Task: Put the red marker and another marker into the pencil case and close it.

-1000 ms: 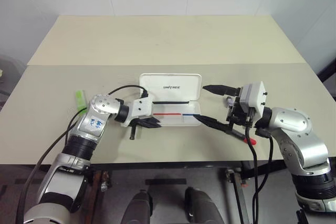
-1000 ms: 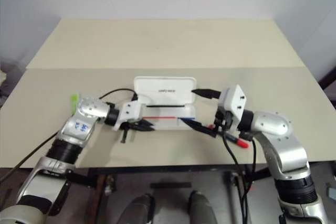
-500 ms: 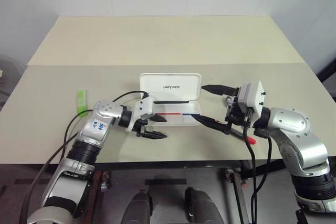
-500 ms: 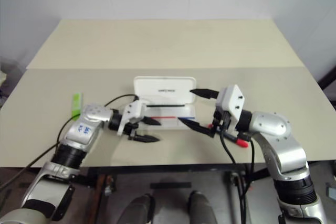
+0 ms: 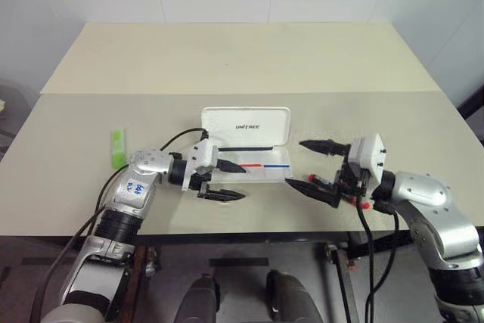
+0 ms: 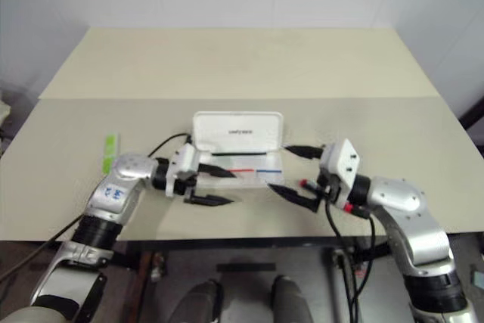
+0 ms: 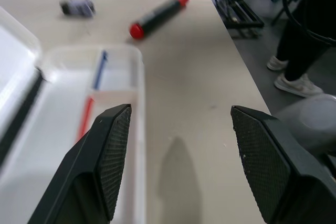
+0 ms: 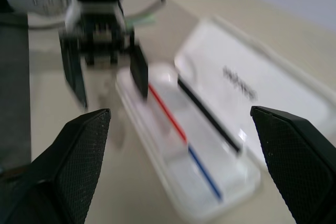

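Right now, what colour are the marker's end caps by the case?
Bright red on the red marker, clearest in the left wrist view.

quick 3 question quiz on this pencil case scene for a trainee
1. True or false: the case lies open on the table.
2. Which pincer is nearer the green marker? A) left B) right
3. Fill in: the red marker lies ____ the case.

Key:
1. True. The lid is up and the tray shows its red-and-blue line.
2. A. The left pincer is open by the case's left end; the right pincer is open at the case's right end.
3. Outside, on the table beyond the case's right end, near a small grey thing.
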### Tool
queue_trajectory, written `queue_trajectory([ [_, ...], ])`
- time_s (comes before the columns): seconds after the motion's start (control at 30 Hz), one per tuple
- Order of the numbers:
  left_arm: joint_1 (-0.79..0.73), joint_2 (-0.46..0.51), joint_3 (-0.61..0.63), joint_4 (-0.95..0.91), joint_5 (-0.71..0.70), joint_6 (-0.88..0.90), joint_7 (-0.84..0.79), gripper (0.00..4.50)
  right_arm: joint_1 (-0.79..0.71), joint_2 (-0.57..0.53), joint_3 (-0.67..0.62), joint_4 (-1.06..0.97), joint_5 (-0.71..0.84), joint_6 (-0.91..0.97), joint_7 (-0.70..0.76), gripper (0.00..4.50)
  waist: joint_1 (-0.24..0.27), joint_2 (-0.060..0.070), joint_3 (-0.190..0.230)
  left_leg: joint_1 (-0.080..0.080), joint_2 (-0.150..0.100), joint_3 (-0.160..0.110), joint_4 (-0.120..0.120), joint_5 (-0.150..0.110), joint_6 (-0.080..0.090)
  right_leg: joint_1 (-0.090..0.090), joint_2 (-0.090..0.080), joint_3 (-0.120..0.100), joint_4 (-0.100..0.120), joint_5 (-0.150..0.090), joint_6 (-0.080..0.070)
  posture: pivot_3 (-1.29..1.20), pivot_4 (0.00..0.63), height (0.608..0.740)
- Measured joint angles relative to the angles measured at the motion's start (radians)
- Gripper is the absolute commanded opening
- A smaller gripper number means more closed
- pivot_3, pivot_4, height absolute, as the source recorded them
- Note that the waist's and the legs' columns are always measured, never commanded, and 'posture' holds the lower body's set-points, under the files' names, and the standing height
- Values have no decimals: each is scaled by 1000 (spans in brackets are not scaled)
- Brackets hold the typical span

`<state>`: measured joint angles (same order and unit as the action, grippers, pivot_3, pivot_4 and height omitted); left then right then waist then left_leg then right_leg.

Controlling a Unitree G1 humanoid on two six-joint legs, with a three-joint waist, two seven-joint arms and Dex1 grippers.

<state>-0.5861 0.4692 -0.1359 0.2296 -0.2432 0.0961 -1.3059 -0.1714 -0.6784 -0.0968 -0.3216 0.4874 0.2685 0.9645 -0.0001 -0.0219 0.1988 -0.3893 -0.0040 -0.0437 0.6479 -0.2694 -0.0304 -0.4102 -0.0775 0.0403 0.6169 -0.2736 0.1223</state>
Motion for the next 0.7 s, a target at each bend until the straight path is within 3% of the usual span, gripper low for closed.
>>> queue_trajectory([
  [0.3, 21, 103, 90, -60, -112, -15, -67, 3213, 112, -100, -70, 172, -15, -8, 83, 4500, -6, 0, 0, 2, 1, 1, 0, 0, 0, 0, 1, 1, 2, 0, -1, 0, 150, 740],
  [0.7, 76, 289, 209, 20, -142, -48, -102, 3213, 40, -95, -27, 475, -102, -92, 172, 4500, -8, 0, 0, 3, 1, 2, -1, 0, 0, 0, 1, 1, 1, -1, -1, 0, 150, 740],
])
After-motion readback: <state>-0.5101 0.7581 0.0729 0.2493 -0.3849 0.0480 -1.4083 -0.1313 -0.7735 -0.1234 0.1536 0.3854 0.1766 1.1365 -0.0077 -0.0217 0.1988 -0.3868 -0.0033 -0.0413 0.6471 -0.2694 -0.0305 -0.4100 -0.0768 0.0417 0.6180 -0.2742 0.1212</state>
